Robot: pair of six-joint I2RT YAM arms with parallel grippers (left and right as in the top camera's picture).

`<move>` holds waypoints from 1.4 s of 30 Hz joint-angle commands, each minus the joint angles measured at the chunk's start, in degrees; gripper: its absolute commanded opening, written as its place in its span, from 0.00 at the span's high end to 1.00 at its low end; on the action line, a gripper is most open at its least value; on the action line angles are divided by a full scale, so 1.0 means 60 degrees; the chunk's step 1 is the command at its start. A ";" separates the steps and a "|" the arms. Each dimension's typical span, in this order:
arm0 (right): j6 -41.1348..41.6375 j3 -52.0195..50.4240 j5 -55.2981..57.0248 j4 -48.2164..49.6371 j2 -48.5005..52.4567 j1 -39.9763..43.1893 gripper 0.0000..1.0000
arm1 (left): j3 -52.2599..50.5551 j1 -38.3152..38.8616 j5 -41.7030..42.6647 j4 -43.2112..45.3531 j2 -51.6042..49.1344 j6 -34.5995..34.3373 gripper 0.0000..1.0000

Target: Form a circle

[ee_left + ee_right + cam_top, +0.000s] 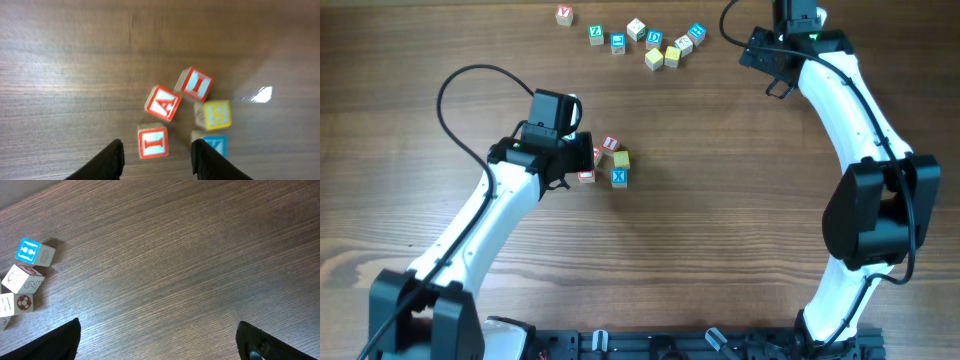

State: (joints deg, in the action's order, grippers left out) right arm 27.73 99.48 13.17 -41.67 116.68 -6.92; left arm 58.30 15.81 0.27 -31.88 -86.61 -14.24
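circle (620, 160): an unclosed arc of cubes, laid left of table centre | left gripper (157, 151): jaws apart, held well above the near "I" cube (153, 142), judged lined up for nudging it inward | left arm: reached from near-left, wrist turned down | right gripper (157, 325): jaws spread wide, nothing held, kept far right by the loose cubes (655, 45)

The circle (621, 158) lies left of centre in the overhead frame. It is made of small wooden cubes, three red-lettered, one yellow and one blue, lying flat in a loose, gappy ring, seemingly not all touching.
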 commanded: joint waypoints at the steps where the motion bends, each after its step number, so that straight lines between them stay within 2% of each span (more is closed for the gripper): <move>1: -0.0124 0.0026 0.0124 0.0018 -0.0044 -0.0029 0.00 | 0.0168 0.0011 0.0044 0.0007 0.0175 -0.0492 0.57; 8: -0.0120 0.0026 0.0124 0.0018 -0.0044 -0.0029 0.00 | 0.0124 0.0313 0.0120 -0.0885 -0.0925 -0.0488 0.55; 12: -0.0120 0.0022 0.0124 0.0018 -0.0044 -0.0029 0.00 | 0.0124 0.0495 -0.0040 -0.0871 -0.1654 -0.0488 0.52; 23: -0.0120 0.0026 0.0124 0.0018 -0.0044 -0.0029 0.00 | -0.0208 0.0499 -0.0066 -0.0244 -0.1785 -0.0452 0.49; 28: -0.0117 0.0026 0.0124 0.0018 -0.0044 -0.0029 0.00 | -0.0361 0.0499 -0.0561 -0.0120 -0.1785 -0.0455 0.52; 40: -0.0124 0.0026 0.0124 0.0018 -0.0044 -0.0029 0.00 | -0.0364 0.0510 -0.0554 -0.0106 -0.2226 -0.0463 0.56; 42: -0.0124 0.0026 0.0124 0.0018 -0.0044 -0.0029 0.01 | -0.0364 0.0510 -0.0521 -0.0102 -0.2248 -0.0463 0.61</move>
State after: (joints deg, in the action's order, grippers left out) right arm 27.73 99.48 13.17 -41.67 116.68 -6.92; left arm 56.73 18.65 -2.13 -32.73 -99.29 -16.69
